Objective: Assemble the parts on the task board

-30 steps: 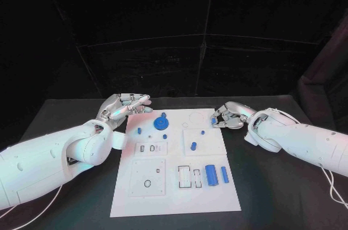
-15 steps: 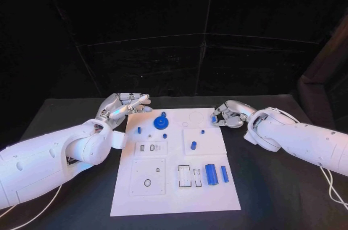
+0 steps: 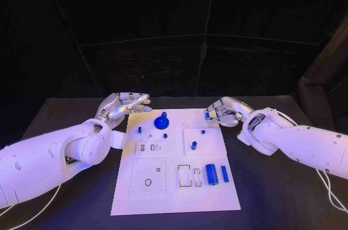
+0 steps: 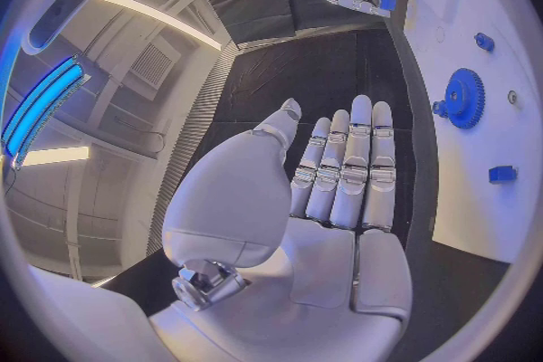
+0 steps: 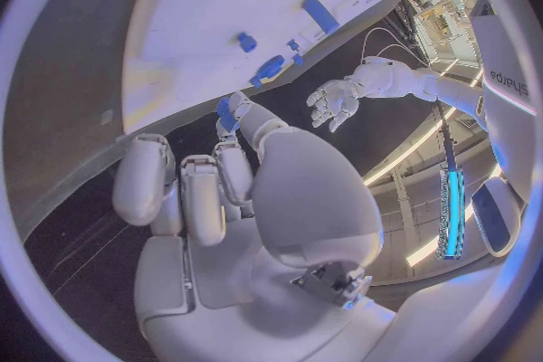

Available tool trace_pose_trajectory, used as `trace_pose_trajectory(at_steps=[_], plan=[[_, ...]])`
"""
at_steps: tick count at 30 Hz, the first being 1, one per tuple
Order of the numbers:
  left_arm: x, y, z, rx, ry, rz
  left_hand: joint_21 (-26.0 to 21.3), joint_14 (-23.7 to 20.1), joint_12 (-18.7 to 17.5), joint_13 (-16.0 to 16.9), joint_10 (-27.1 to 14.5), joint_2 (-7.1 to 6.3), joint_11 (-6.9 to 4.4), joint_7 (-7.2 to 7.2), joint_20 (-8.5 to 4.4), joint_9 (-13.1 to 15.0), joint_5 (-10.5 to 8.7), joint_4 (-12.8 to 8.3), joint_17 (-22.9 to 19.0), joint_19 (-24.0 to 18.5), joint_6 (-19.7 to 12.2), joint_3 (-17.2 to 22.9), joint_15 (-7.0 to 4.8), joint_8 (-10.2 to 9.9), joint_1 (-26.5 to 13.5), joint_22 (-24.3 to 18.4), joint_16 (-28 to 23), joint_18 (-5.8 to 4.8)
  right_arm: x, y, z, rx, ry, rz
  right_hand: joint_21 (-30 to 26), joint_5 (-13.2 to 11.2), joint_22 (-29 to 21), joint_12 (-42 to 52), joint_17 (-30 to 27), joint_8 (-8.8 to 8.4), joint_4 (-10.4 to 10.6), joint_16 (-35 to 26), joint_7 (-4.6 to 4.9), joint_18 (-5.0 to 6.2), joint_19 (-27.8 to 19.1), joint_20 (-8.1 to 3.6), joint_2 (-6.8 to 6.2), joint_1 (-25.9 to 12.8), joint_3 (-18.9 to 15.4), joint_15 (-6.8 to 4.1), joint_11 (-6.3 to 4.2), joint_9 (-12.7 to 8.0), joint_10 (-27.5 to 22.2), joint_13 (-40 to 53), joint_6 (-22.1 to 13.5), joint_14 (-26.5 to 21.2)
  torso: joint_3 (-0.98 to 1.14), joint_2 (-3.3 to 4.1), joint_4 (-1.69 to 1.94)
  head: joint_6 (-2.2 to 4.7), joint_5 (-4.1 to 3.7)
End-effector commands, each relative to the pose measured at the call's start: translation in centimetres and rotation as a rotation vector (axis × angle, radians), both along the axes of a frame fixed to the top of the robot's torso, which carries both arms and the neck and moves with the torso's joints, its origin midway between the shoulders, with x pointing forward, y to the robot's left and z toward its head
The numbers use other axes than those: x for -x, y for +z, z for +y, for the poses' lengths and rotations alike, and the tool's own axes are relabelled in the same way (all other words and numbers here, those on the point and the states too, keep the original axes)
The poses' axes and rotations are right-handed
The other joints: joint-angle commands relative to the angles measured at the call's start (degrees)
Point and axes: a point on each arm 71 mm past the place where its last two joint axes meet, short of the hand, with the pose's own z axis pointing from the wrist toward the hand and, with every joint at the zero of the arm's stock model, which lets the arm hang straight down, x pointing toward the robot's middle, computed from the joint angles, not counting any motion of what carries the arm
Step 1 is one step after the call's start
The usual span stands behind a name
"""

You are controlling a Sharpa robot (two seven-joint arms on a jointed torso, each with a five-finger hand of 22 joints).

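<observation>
faintly, "sharpa" perhaps, on torso

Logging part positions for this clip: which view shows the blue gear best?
The left wrist view: the blue gear is large there, its teeth distinct, on the task board. The head view shows it smaller near the board's far end. In the right wrist view I cannot pick it out.

Left hand [image 3: 124, 104] raised at the far left corner of the task board [image 3: 174, 200], palm flat, fingers straight and close together, holding nothing; right hand [image 3: 220, 112] at the far right corner, fingers curled, pinching a small blue part [image 5: 226, 115].
</observation>
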Motion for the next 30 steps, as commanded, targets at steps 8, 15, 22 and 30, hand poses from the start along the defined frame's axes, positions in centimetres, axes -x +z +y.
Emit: trace_pose_trajectory(at_steps=[8, 15, 22, 30], plan=[[0.1, 0.3, -0.3, 0.005, -0.016, -0.013, -0.42, 0.10, -0.43, 0.04, 0.48, 0.58, 0.09, 0.05, -0.02, -0.01, 0.15, -0.38, 0.11, 0.46, 0.27, 0.01, -0.21, -0.25, 0.02, -0.07, -0.28, 0.42, 1.9, 1.0, 8.4, 0.046, 0.027, 0.013, 0.07, 0.03, -0.22, -0.32, 4.32, 0.54, 1.64, -0.36, -0.45, -0.80, 0.11, -0.41, -0.71, -1.97, 3.17, -0.24, -0.06, 0.06, -0.36, -0.11, 1.30, 3.79, -0.22, -0.07, 0.04, -0.77, 1.45], [0.1, 0.4, -0.3, 0.005, -0.015, -0.015, -0.43, 0.11, -0.43, 0.04, 0.48, 0.58, 0.09, 0.05, -0.02, -0.01, 0.15, -0.39, 0.11, 0.46, 0.28, 0.02, -0.21, -0.25, 0.02, -0.07, -0.28, 0.42, 2.8, 0.5, 13.0, 0.105, 0.088, 0.016, 0.03, -1.27, -0.27, -0.31, 4.08, 0.70, 1.66, -0.51, -0.59, -0.79, 0.12, -0.47, -1.29, -3.09, 3.97, -0.32, -0.17, 0.11, -0.26, -0.08, 1.58, 3.76, -0.17, -0.06, -0.03, -1.19, 2.43], [0.0, 0.4, -0.3, 0.005, -0.008, -0.016, -0.44, 0.11, -0.45, 0.04, 0.50, 0.58, 0.09, 0.04, -0.03, -0.01, 0.15, -0.40, 0.13, 0.46, 0.29, 0.04, -0.21, -0.26, 0.01, -0.07, -0.30, 0.42, 3.8, -1.0, 15.6, 0.162, 0.133, 0.026, -0.05, -1.45, -0.41, -0.54, 3.83, 0.69, 1.68, -0.65, -0.57, -0.77, 0.07, -0.48, -1.51, -3.43, 4.08, -0.32, -0.16, 0.10, -0.41, -0.29, 1.56, 3.70, -0.12, -0.07, -0.23, -1.62, 3.46], [-0.1, 0.4, -0.3, 0.003, -0.003, -0.017, -0.44, 0.10, -0.45, 0.04, 0.50, 0.58, 0.09, 0.04, -0.03, -0.01, 0.15, -0.41, 0.13, 0.46, 0.29, 0.05, -0.20, -0.27, 0.00, -0.07, -0.31, 0.42, 4.5, -2.2, 17.2, 0.172, 0.150, 0.003, -0.11, -1.34, -0.51, -0.80, 3.64, 0.80, 1.65, -0.78, -0.65, -0.75, 0.05, -0.50, -2.02, -3.98, 4.22, -0.35, -0.21, 0.13, -0.60, -0.51, 1.71, 3.66, -0.01, -0.12, -0.39, -1.61, 3.68]])
